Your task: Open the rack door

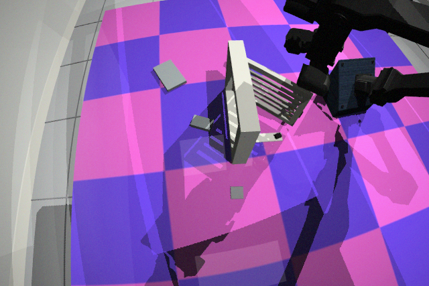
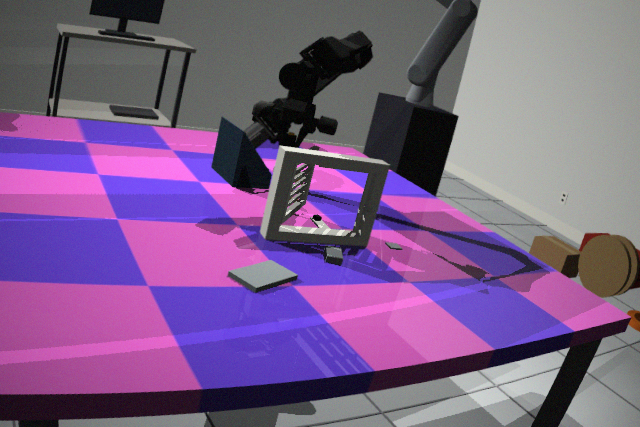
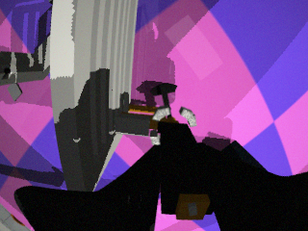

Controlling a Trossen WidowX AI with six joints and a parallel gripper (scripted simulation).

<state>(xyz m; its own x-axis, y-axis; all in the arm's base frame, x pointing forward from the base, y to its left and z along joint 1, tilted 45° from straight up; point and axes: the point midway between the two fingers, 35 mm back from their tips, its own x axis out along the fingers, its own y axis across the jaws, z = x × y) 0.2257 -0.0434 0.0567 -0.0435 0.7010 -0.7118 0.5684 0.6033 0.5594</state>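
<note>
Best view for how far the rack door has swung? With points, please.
Top: it shows the slatted door (image 1: 273, 85) (image 2: 298, 189) (image 3: 103, 43) angled out from the frame (image 1: 249, 102) (image 2: 272, 195). Exterior shows only its slats, foreshortened through the frame opening; wrist shows the door close up, but no clear hinge angle.
</note>
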